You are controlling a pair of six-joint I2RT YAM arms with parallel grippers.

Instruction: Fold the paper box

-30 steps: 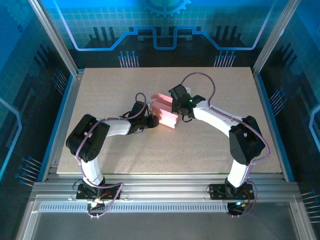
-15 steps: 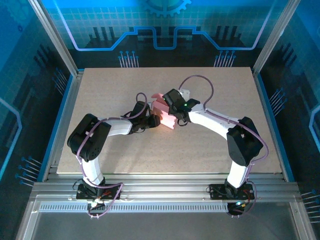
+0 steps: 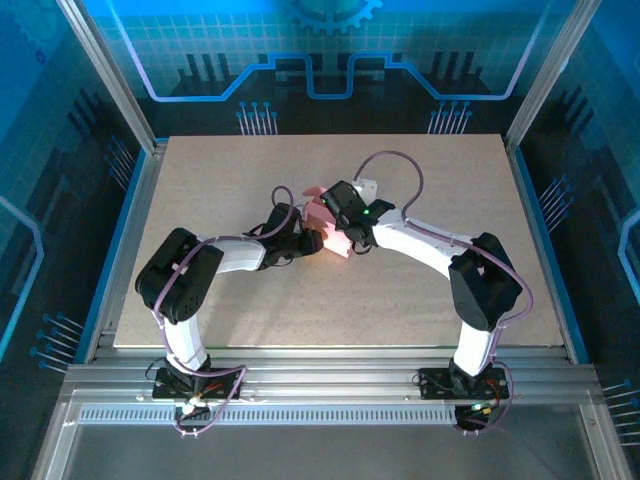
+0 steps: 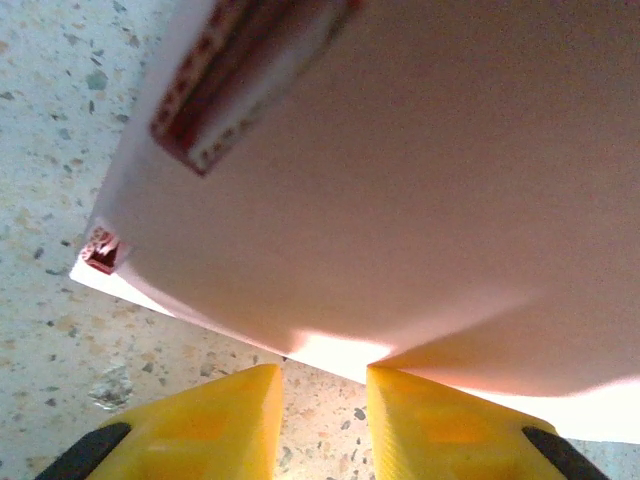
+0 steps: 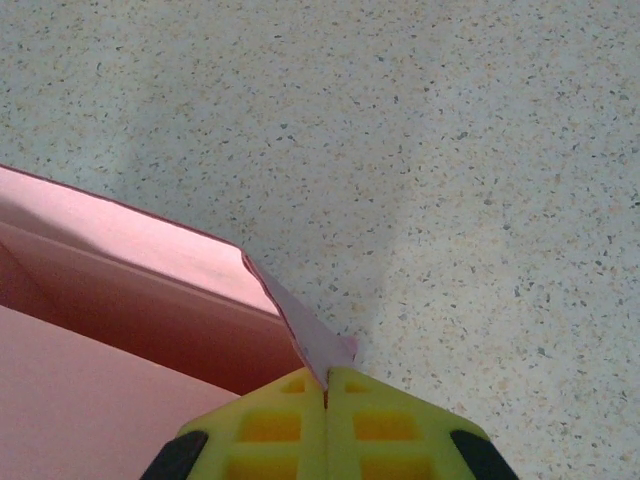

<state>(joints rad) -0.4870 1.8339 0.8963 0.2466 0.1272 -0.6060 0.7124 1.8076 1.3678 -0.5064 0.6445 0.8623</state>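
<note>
The paper box (image 3: 338, 245) sits partly folded near the middle of the table (image 3: 420, 300), a little toward the far side, with pink walls standing up and one flap pointing to the far left. Bare tabletop surrounds it on every side; the left, right, near and far edges are all well apart from it. The two arms close in on it from the near left and the near right.

The right gripper (image 5: 327, 376) is at the box's right side. Its yellow fingers are pressed together on a thin corner flap that runs out from the box's upper rim, and the open pink inside of the box lies to the left in its wrist view.

The left gripper (image 4: 325, 388) is at the box's left side, low over the table. Its two yellow fingers stand slightly apart, with speckled tabletop showing between them. A broad pink panel of the box rises just beyond the fingertips; whether they touch its lower edge cannot be told.
</note>
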